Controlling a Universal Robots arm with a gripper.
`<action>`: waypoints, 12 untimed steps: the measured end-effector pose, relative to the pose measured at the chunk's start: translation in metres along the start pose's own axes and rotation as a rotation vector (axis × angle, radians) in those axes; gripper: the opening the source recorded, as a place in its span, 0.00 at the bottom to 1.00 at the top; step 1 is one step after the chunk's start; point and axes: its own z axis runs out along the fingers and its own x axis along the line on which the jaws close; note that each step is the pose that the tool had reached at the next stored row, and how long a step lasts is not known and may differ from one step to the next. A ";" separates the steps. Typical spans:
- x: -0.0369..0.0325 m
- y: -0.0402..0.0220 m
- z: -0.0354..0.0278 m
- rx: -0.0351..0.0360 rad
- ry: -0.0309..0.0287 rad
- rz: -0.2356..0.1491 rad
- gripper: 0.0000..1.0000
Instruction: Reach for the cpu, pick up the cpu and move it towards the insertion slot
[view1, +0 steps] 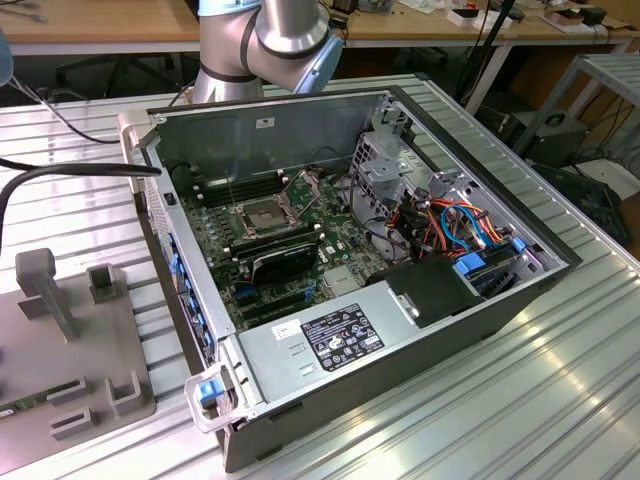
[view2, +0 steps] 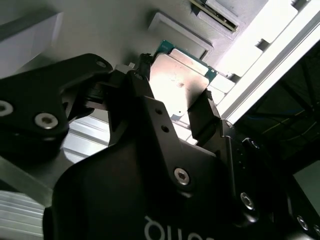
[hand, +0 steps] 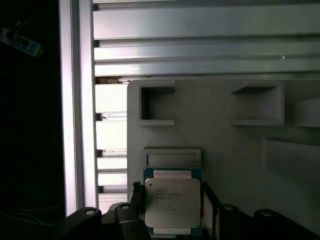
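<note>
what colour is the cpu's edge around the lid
Teal green; the cpu shows it best in the first wrist view.

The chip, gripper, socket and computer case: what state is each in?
chip: flat, over the grey tray, inside the gripper.
gripper: straddling the chip; closed on its edges.
socket: empty, no chip in it.
computer case: on its side, panel off, insides exposed.
</note>
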 end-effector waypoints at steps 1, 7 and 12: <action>0.0000 0.0000 -0.0019 0.0000 -0.0001 0.000 0.55; 0.0001 0.0001 -0.0087 0.0000 -0.0001 0.000 0.55; 0.0003 0.0002 -0.0168 0.0000 -0.0001 0.000 0.55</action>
